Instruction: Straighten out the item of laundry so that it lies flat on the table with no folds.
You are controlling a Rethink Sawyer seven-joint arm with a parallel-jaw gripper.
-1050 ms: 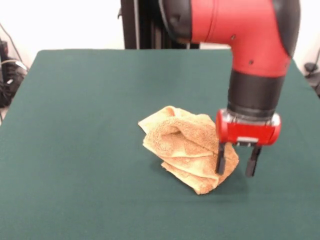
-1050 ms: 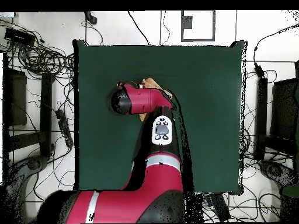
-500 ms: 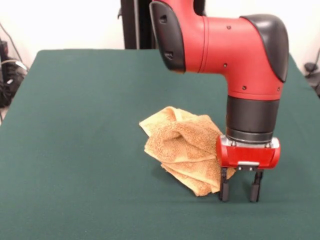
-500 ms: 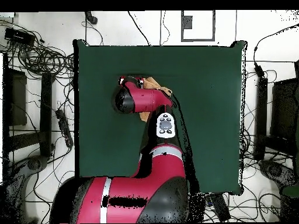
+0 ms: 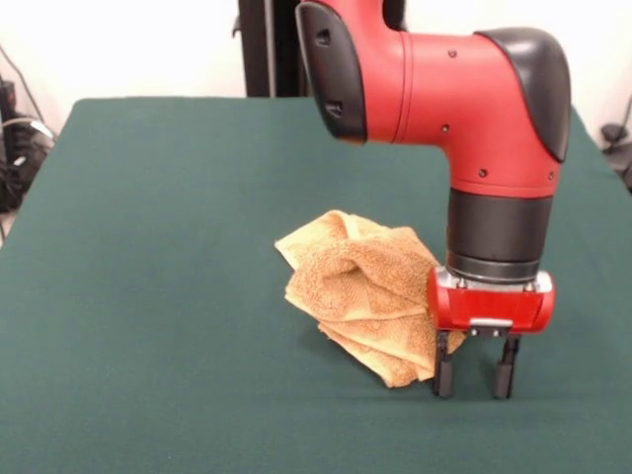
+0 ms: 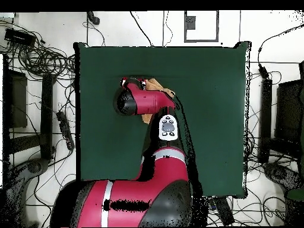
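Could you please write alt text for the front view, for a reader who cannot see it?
A crumpled orange-tan towel lies in folds on a dark green table. A red and black robot arm reaches down beside it, its open gripper low at the table surface, by the towel's edge.

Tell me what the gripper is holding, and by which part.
Nothing. The gripper is open, its tips down at the table beside the crumpled towel's edge.

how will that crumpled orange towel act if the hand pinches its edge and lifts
The towel will probably hang limp: it already lies in soft, bunched folds. Its looped terry pile looks grippy, so slipping from the hand seems unlikely. It looks light and may drag along the table rather than unfold.
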